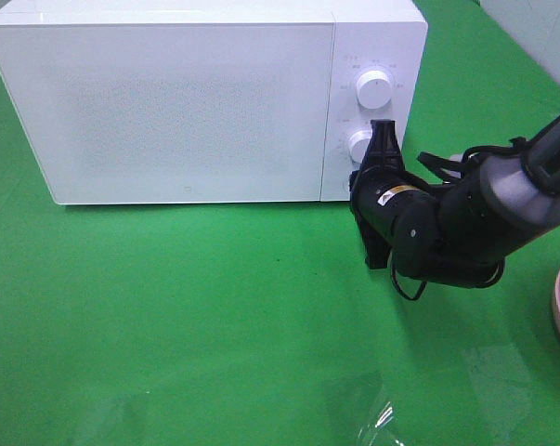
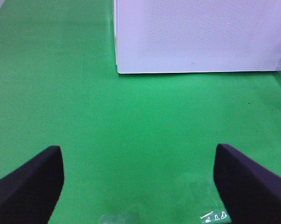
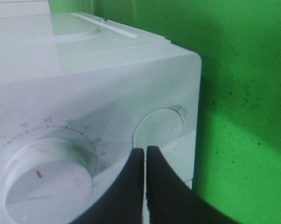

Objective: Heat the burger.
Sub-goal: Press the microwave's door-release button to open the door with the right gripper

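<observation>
While R fingers (image 3: 131, 186) sit pinched shut, empty, at round button just below microwave's (image 1: 168, 111) lower knob (image 3: 47, 186), I risk skidding off & twisting it; L fingers (image 2: 28, 186) wide, empty.

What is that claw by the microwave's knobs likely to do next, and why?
Probably nudge forward to press the round button on the microwave. The right claw is shut into a point and aimed at that button beside the dial, and the door is closed. What the button does I cannot tell.
</observation>
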You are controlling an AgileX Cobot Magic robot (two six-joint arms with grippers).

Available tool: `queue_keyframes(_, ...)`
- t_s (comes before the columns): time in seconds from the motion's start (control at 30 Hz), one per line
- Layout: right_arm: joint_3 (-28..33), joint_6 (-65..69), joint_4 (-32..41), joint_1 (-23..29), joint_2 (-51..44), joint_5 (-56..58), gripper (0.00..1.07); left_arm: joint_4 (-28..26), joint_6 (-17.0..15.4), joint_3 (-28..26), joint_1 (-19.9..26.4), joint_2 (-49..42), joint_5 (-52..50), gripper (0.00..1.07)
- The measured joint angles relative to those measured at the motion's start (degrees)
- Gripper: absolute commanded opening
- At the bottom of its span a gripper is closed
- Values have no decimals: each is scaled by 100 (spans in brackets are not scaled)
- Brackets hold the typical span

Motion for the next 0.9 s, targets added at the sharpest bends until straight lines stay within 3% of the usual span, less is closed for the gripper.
queue_keyframes(0.9, -286, -46, -11, -183, 304, -80, 0, 0, 0, 0, 0, 0, 0, 80)
